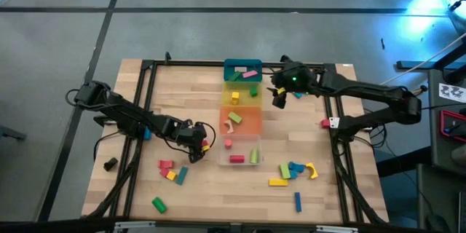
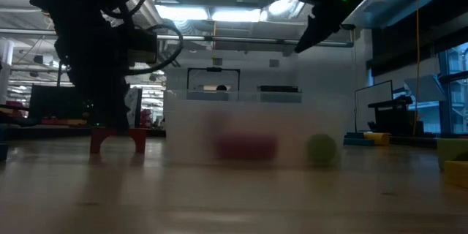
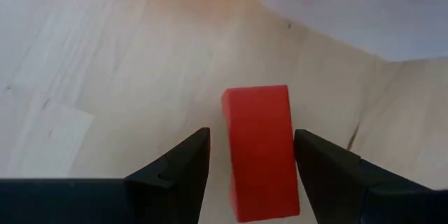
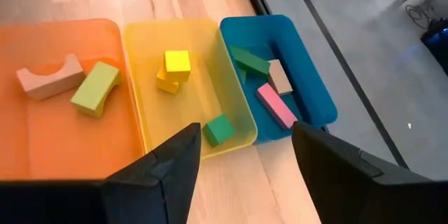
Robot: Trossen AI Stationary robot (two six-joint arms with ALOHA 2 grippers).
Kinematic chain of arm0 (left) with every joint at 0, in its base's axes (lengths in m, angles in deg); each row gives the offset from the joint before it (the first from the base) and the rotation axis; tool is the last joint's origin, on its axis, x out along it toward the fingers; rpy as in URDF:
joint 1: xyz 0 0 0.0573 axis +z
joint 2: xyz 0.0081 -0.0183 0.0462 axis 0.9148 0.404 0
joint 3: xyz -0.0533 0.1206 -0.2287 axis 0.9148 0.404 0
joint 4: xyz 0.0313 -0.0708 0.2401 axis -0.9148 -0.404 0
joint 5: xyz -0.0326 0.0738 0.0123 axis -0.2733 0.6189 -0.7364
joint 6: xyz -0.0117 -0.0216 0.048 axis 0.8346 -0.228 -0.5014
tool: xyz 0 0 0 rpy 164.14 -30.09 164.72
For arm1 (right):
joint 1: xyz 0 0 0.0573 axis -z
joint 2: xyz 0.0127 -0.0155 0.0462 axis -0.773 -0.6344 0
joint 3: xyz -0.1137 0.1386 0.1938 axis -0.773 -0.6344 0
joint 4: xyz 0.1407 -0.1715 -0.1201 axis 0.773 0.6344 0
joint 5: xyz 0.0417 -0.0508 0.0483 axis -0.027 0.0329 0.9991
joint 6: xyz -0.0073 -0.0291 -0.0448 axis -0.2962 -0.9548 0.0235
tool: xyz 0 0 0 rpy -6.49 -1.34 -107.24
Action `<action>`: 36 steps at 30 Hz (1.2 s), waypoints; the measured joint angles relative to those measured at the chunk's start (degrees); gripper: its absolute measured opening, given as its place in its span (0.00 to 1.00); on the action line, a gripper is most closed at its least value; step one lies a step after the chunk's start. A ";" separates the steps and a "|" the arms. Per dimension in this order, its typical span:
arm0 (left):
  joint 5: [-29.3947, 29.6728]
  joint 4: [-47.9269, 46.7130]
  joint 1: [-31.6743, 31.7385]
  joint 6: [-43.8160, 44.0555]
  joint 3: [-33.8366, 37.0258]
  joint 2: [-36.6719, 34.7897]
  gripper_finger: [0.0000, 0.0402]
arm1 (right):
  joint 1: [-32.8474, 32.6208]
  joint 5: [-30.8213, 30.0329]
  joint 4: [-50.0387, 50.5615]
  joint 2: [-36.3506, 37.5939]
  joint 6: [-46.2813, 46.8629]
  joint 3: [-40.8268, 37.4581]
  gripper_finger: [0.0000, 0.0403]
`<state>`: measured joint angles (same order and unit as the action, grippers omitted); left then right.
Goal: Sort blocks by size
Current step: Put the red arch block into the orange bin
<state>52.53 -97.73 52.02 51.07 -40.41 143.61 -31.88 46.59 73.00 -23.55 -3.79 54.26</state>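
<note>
A red block (image 3: 259, 147) stands on the wooden table (image 1: 189, 95), left of the clear bin (image 1: 222, 162); the low view shows it as a red arch (image 2: 117, 140) on two legs. My left gripper (image 3: 248, 157) is open and low over it, one finger on each side. My right gripper (image 1: 279, 96) is open and raised beside the yellow bin (image 4: 140, 77) and the teal bin (image 4: 311, 84), with nothing between its fingers. Both bins and the orange bin (image 4: 42, 26) hold blocks. My left gripper comes at the red block from above, slanting down, its fingers along the block's two flat sides. One finger (image 3: 189, 161) stands clear of the block. The other finger (image 3: 315, 161) lies right by the block's side (image 3: 288, 140); I cannot tell whether it touches.
Four bins stand in a row down the table's middle: teal (image 1: 227, 65) farthest, then yellow, orange and clear. Loose blocks lie near the front left (image 1: 171, 171), at the front (image 1: 159, 204) and at the front right (image 1: 295, 171). A black frame (image 1: 145, 65) rims the table.
</note>
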 joint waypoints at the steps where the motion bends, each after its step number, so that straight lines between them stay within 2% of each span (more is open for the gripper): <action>1: 0.00 0.10 0.00 0.01 0.32 0.00 0.48 | 0.00 -0.02 0.60 0.52 0.00 0.00 0.56; 4: 0.00 0.07 0.00 -0.05 1.07 0.00 0.48 | 0.02 -0.52 2.60 2.36 -0.02 0.00 0.56; 7: 0.00 0.11 0.00 -0.14 1.66 0.00 0.46 | 0.04 -3.73 4.30 4.65 -0.15 0.00 0.56; 13: 0.03 0.57 0.11 -1.35 1.83 -0.02 0.29 | 0.04 -10.78 8.94 8.21 -0.12 0.00 0.56; 15: -0.03 1.34 0.35 -0.85 1.83 -0.04 0.29 | 0.04 -11.90 12.16 8.92 0.48 0.00 0.56; 23: -2.67 1.04 3.44 -2.25 -2.45 -0.71 0.29 | 1.38 -11.83 21.96 8.09 8.65 -0.11 0.56; 31: -2.91 -4.50 7.96 -9.69 -8.28 -5.12 0.29 | 8.80 -12.36 20.68 7.89 13.27 -6.13 0.56; 36: -2.91 -4.42 10.93 -14.20 -10.67 -6.90 0.29 | 13.61 -7.66 16.13 7.89 13.61 -11.19 0.56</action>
<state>49.62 -102.15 62.95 36.87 -51.08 136.70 -18.28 38.92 89.13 -15.66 9.82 43.07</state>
